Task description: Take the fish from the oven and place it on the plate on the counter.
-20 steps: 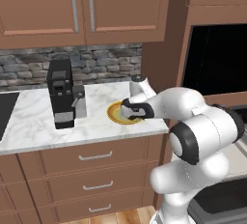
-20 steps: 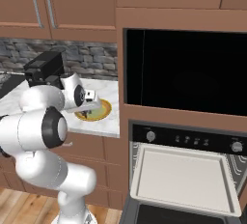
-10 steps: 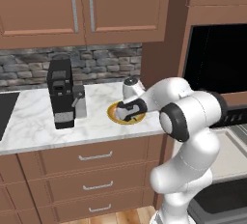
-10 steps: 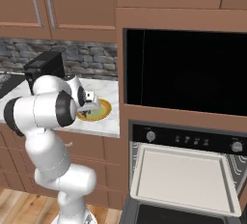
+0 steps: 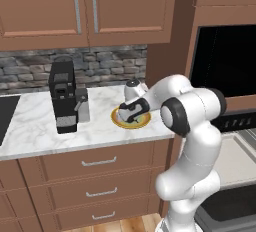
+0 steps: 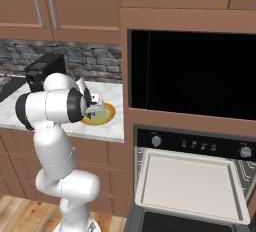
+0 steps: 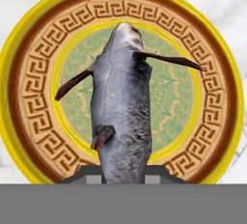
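Poised low over the marble counter (image 5: 35, 126), the white arm's gripper (image 7: 124, 172) pinches the grey fish (image 7: 120, 107) by one end, dangling it above the centre of the yellow-rimmed plate (image 7: 21, 39), ready for release, the oven (image 6: 192, 148) tray bare.

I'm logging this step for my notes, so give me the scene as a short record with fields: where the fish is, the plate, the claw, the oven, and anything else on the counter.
fish: grey fish held in the claw, hanging over the plate's green centre
plate: yellow-rimmed plate on the white marble counter, near its front edge
claw: claw shut on the fish, above the plate
oven: oven door open, pale tray pulled out and bare
other: black coffee machine standing left of the plate
task state: fish out of the oven, not yet released
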